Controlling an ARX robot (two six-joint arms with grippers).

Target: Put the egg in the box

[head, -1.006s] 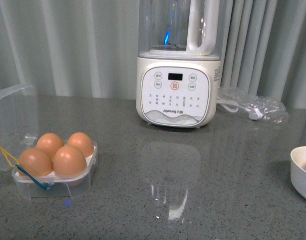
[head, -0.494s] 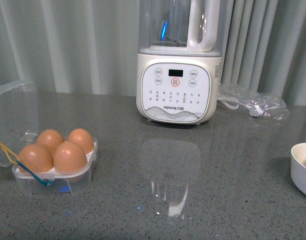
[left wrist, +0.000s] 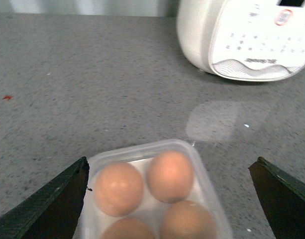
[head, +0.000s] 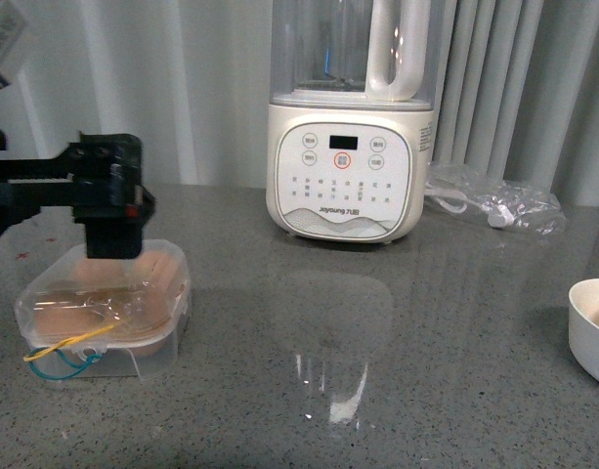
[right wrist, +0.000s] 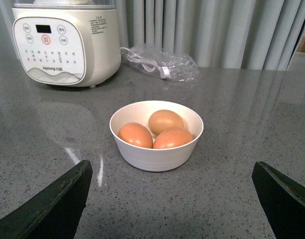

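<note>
Front view: left gripper (head: 110,234) hangs directly over the rear half of the box (head: 104,318), which stands at the near left of the grey counter (head: 397,371) with its clear lid (head: 84,293) down over the eggs. From here neither the finger spread nor any contact with the lid can be told. One yellow loop (head: 69,344) and one blue loop (head: 55,369) trail from the box front. One white blender (head: 344,147) stands at centre rear, one plastic bag (head: 499,207) holding a cable lies beside it to the right, and one white bowl (head: 590,337) is cut by the right edge, well apart from the box. Left wrist view: the two fingers (left wrist: 48,204) are spread wide and grip nothing; the box with four eggs (left wrist: 170,175) lies between them, and the blender base stands beyond. Right wrist view: right gripper (right wrist: 172,163) is likewise released and empty, its fingers on either side of the bowl, which holds three eggs (right wrist: 165,122); blender and bag stand behind it.
</note>
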